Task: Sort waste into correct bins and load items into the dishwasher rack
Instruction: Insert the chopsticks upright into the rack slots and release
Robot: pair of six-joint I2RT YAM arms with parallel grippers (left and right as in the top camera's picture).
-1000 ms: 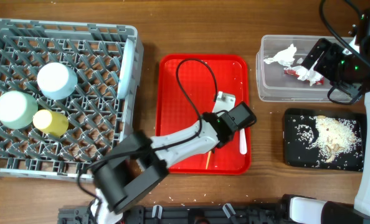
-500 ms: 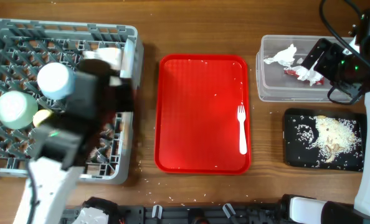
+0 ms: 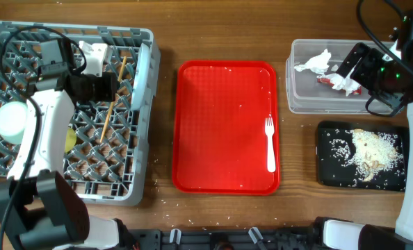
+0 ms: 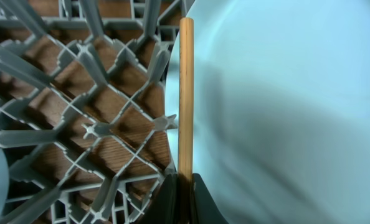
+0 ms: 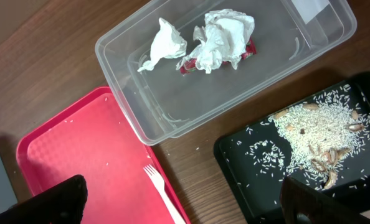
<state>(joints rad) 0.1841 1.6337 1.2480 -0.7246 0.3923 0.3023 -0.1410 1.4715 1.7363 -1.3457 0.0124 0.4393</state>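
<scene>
**Left gripper** [image 4: 186,198]: jaws almost together, clamped on the chopsticks [image 4: 185,93].

**Chopsticks:** held over the rack [image 3: 26,173], just beside the plate [image 3: 143,69], which stood on edge along the rack's right side. In the overhead view the long axis ran from far right to near left, at a slight slant.

**Right gripper** [image 3: 351,69]: jaws spread wide, holding nothing, above the tub [image 5: 141,118].

**Fork** [image 3: 270,144]: lay flat on the right side of the red tray [image 3: 220,125], tines towards the far edge.

**Views:**
- The left wrist showed one stick close along the plate's face; whether they touched could not be told.
- Only the overhead showed the mint bowl [image 3: 12,121] and the cup [image 3: 69,139] in the rack.
- The right wrist gave the clearest sight of the tissues [image 5: 222,34] and the wrapper [image 5: 188,65] in the tub.
- It also showed the rice [image 5: 322,134] on the black tray [image 5: 235,155].
</scene>
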